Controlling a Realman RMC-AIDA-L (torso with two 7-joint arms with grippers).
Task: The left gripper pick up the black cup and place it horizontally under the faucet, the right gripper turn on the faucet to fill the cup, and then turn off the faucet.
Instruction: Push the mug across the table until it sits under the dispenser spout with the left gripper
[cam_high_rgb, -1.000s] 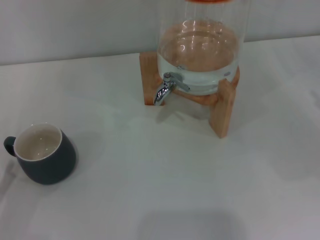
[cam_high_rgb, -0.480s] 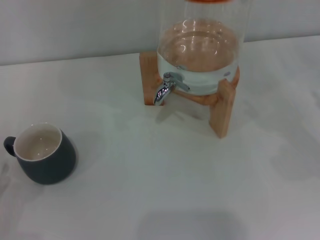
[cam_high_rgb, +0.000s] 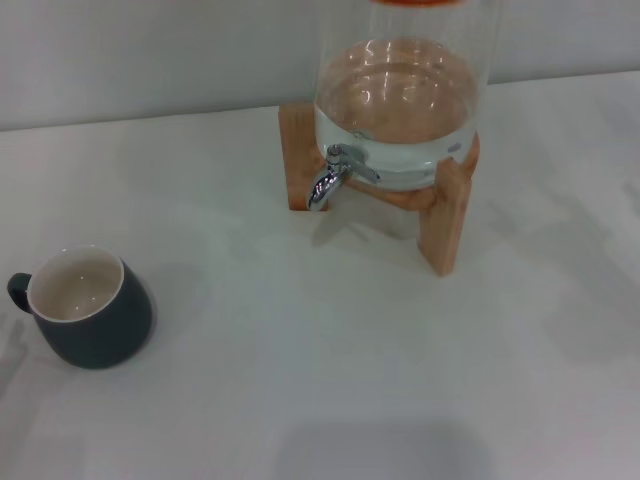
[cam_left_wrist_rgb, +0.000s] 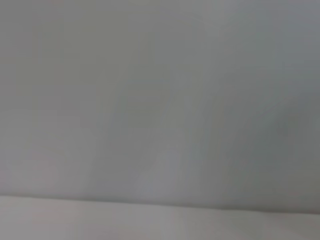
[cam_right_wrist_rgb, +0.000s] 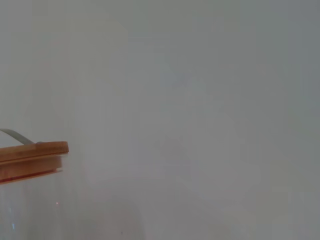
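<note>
- Neither my left nor my right jaws show in any view; I cannot tell their state.
- Black cup (cam_high_rgb: 88, 310): lower left of the head frame, upright on the white counter (cam_high_rgb: 330, 370), cream inside showing, handle toward the frame's left edge.
- Faucet (cam_high_rgb: 330, 176): upper centre, chrome, on the glass dispenser (cam_high_rgb: 400, 100) on its wooden stand (cam_high_rgb: 447, 215), well apart from the cup.
- Right wrist view: wooden lid (cam_right_wrist_rgb: 32, 155) at left edge.
</note>
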